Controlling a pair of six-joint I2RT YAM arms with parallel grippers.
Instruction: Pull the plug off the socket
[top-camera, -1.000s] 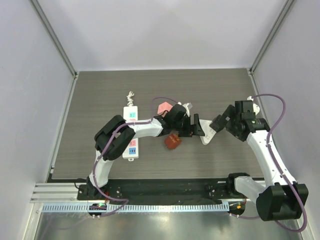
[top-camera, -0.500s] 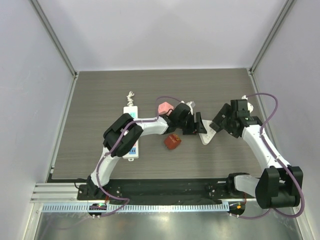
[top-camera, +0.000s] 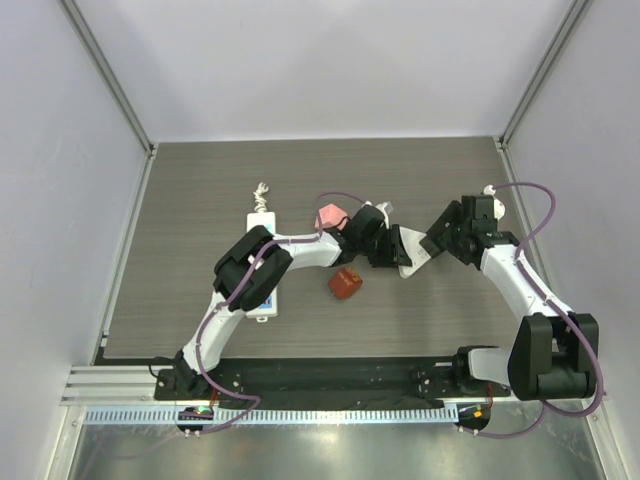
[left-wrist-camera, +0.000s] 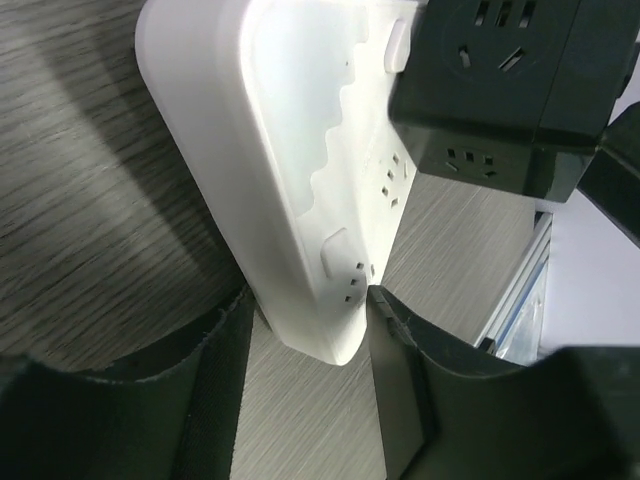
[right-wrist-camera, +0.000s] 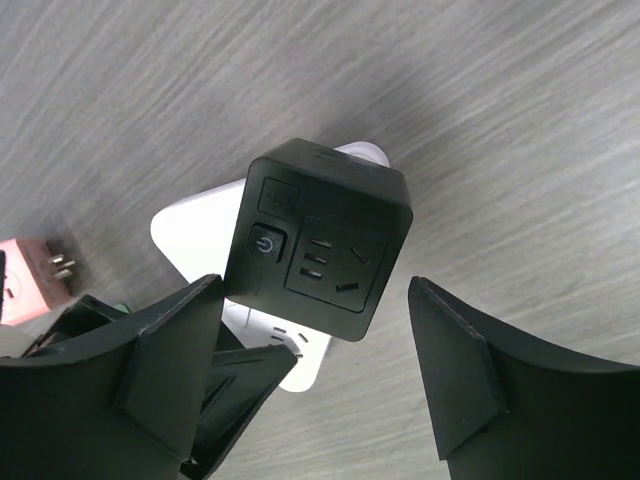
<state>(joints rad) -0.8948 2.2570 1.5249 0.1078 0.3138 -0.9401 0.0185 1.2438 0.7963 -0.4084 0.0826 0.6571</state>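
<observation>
- The left end effector (left-wrist-camera: 305, 318) is clenched on the narrow end of the white socket (left-wrist-camera: 290, 200), with one dark finger (left-wrist-camera: 215, 365) pressed against each long side.
- The socket lies between those fingers and runs away from them, its face of small pin holes turned up and sideways.
- At the socket's far end from the left end effector sits the black plug (left-wrist-camera: 510, 90), a cube with outlets of its own, set against the socket's face.
- The right end effector (right-wrist-camera: 312, 290) is released. Its fingers (right-wrist-camera: 170, 365) are spread wide on either side of the black plug (right-wrist-camera: 320, 240), with a clear gap on only one side.
- Below that plug, the white socket (right-wrist-camera: 195, 225) shows between the right fingers.
- From above, the left end effector (top-camera: 385, 245) and the right end effector (top-camera: 432, 245) face each other with the socket (top-camera: 408, 264) between them.
- Just behind the left end effector lies a pink plug (top-camera: 329, 216). Just on its near side lies a small red-brown object (top-camera: 346, 283).
- Farther out to the left, a white power strip (top-camera: 262, 225) lies on the grey wood-grain surface (top-camera: 200, 190), partly under the left arm.
</observation>
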